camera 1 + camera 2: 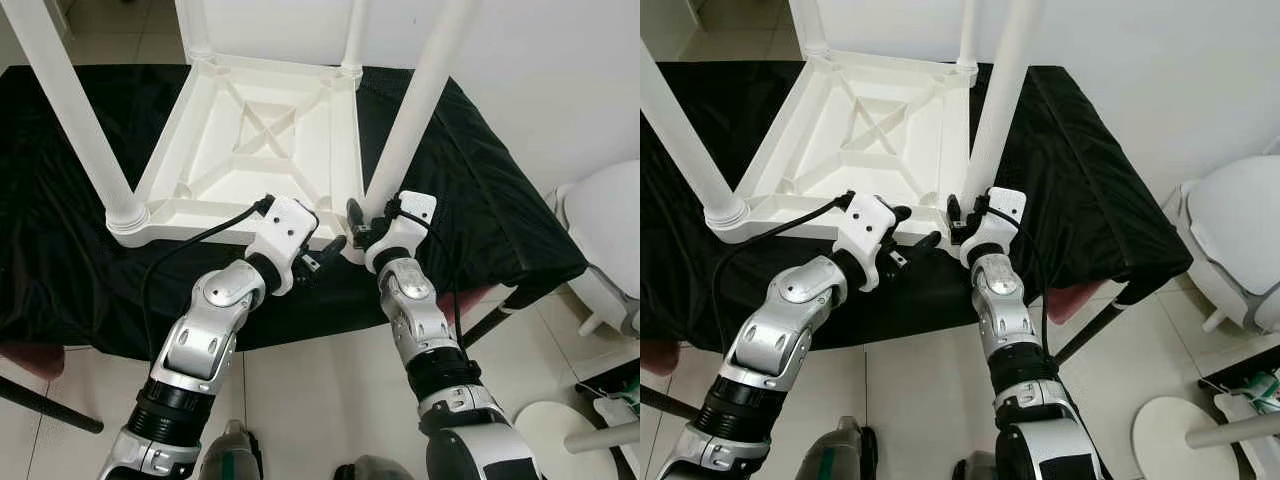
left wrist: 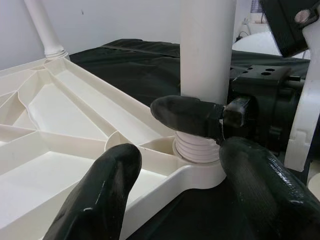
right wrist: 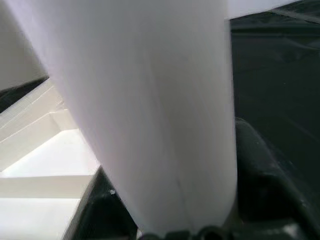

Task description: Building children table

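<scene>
Clamped around the near-right leg (image 1: 415,120), my right gripper (image 1: 362,228) grips it just above its socket. Beside it, my left gripper (image 1: 318,258) hangs open at the upturned table top's (image 1: 215,150) near edge.

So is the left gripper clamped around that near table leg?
No, the left gripper hangs open just short of the table leg, while the right gripper is the one wrapped around its base.
</scene>
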You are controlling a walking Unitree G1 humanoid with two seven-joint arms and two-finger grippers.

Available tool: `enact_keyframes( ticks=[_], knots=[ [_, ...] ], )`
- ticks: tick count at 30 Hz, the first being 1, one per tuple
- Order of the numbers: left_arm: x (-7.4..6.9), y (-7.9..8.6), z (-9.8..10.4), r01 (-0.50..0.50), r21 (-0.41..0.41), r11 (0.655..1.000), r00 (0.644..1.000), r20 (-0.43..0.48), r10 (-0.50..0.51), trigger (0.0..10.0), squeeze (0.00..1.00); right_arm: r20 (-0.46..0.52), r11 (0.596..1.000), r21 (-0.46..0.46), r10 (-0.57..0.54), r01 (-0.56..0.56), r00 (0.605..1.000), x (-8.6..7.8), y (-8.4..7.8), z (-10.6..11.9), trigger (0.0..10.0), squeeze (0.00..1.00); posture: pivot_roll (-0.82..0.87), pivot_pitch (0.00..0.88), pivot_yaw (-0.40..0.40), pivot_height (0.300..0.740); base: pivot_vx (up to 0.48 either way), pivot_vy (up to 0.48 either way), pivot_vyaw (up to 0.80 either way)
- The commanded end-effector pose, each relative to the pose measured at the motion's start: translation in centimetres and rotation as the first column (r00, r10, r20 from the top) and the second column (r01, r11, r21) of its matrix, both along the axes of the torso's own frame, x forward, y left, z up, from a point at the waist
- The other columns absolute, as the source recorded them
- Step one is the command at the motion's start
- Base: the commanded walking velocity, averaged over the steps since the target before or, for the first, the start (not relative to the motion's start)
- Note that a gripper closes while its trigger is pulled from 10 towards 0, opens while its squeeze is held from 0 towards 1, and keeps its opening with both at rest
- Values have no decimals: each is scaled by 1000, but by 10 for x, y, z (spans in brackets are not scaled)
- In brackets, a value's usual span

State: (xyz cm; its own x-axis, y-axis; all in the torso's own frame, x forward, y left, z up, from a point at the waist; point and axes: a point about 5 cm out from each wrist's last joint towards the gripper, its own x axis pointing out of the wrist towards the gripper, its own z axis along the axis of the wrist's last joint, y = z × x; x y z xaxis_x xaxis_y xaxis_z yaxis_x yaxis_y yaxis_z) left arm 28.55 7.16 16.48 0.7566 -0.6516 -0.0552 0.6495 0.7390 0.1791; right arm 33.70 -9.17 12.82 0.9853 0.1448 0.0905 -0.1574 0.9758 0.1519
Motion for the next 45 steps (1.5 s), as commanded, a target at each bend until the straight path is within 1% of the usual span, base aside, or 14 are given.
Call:
enact_keyframes(
  ticks=[1, 8, 12, 15, 17, 18, 19, 20, 24, 27, 29, 30, 31, 45],
  knots=[
    [3, 1, 1, -47, -5, 999, 999, 12, 48, 10000, 0, -14, 998, 58, -10, 11, 1000, -3, -5, -3, 10000, 1000, -1, 0, -59, 740, 0, 0, 0],
    [4, 2, 1, -51, -7, 999, 999, 12, 51, 10000, 0, -13, 979, 13, 204, -203, 979, 2, -12, -1, 10000, 1000, -3, 0, -60, 740, 0, 0, 0],
    [5, 1, 2, -51, -8, 999, 999, 15, 51, 10000, 0, 5, 967, 7, 255, -255, 967, 5, -20, 3, 10000, 1000, -4, 0, -61, 740, 0, 0, 0],
    [5, 1, 2, -50, -8, 999, 999, 18, 50, 10000, 0, 17, 955, -34, 295, -294, 955, 8, -23, 6, 10000, 1000, -4, 0, -60, 740, 0, 0, 0],
    [7, 0, 4, -48, -8, 999, 999, 22, 48, 10000, 0, 10, 916, -122, 385, -381, 923, 14, -29, 11, 10000, 1000, -4, 0, -55, 740, 0, 0, 0],
    [8, 1, 5, -46, -5, 999, 999, 26, 46, 10000, 0, 4, 899, -166, 411, -405, 911, 18, -32, 15, 10000, 235, -3, 0, -52, 740, 0, 0, 0],
    [8, 1, 5, -46, -5, 999, 999, 26, 46, 10000, 0, 4, 899, -166, 411, -405, 911, 18, -32, 15, 10000, 235, -3, 0, -52, 740, 0, 0, 0],
    [8, 1, 5, -46, -3, 999, 999, 28, 46, 10000, 0, -2, 888, -177, 431, -425, 902, 21, -35, 18, 10000, 0, -3, 0, -52, 740, 0, 0, 0],
    [11, 2, 7, -52, -5, 999, 998, 33, 52, 10000, 0, -19, 854, -210, 482, -475, 876, 25, -38, 22, 10000, 0, -2, 0, -48, 740, 0, 0, 0],
    [11, 3, 9, -58, -7, 998, 998, 39, 59, 10000, 0, -71, 792, -250, 558, -556, 827, 30, -37, 22, 10000, 0, 14, 0, -55, 740, 0, 0, 0],
    [11, 3, 9, -58, -7, 998, 998, 39, 59, 10000, 0, -71, 792, -250, 558, -556, 827, 30, -37, 22, 10000, 0, 14, 0, -55, 740, 0, 0, 0],
    [11, 3, 9, -59, -6, 998, 997, 40, 59, 10000, 0, -91, 781, -258, 567, -569, 819, 31, -37, 21, 2431, 0, 18, 0, -58, 740, 0, 0, 0],
    [10, 4, 8, -59, -2, 998, 998, 37, 59, 10000, 0, -105, 771, -252, 579, -585, 809, 32, -37, 20, 0, 0, 23, 0, -61, 740, 0, 0, 0],
    [0, 7, 1, -15, 33, 999, 1000, 12, 15, 10000, 0, -196, 735, -248, 600, -631, 775, 27, -46, 1, 0, 0, 32, 0, -60, 740, 0, 0, 0]
  ],
)
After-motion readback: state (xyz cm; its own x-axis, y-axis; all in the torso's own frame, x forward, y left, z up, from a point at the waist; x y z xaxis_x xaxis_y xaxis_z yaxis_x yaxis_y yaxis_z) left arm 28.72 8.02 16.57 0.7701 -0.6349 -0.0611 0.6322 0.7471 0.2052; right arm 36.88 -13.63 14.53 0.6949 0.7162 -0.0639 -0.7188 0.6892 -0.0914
